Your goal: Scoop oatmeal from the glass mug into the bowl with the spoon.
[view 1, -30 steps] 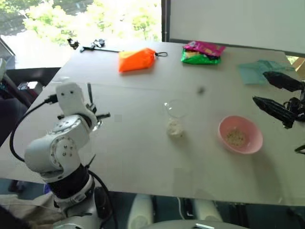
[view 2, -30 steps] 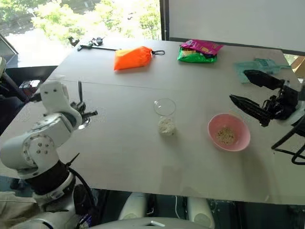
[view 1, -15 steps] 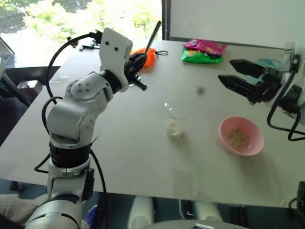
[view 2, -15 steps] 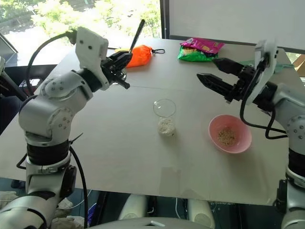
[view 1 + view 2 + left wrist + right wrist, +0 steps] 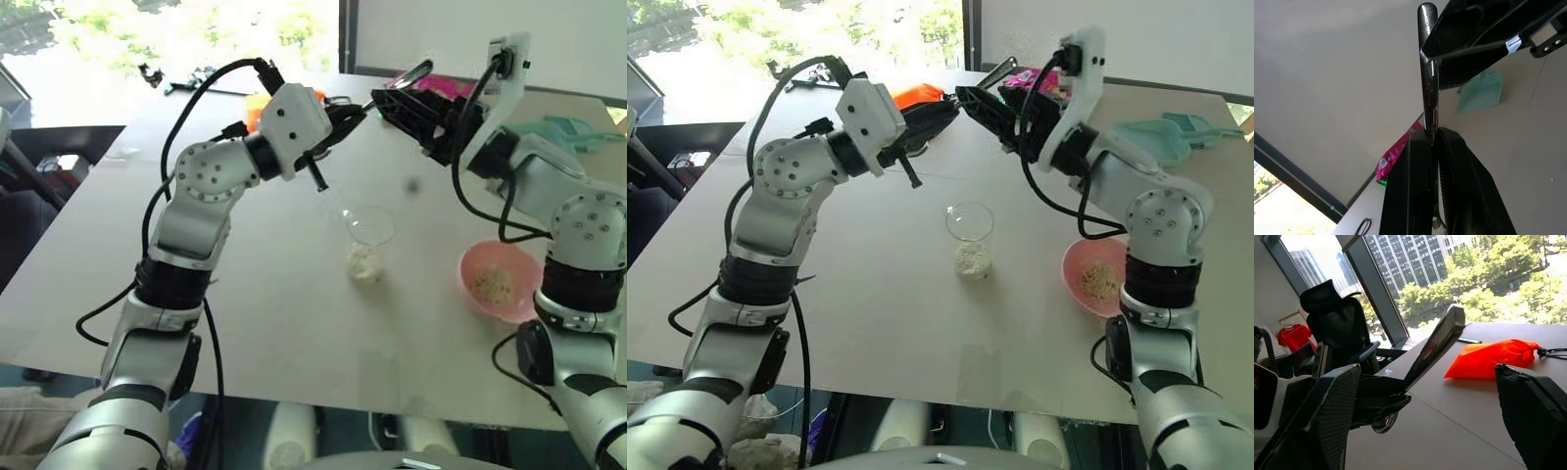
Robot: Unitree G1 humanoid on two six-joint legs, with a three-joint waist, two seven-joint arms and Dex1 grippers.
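above glass mug [image 5: 969,222]: left gripper [image 5: 942,115] clamps spoon [image 5: 1428,73]; right gripper [image 5: 991,110] gapes.

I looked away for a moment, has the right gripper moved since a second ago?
Yes. The right gripper has swung from beyond the bowl inward, toward the left gripper.

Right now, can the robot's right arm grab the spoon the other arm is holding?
Probably yes. The right tool is open with its fingers either side of the spoon handle sticking out of the shut left tool.
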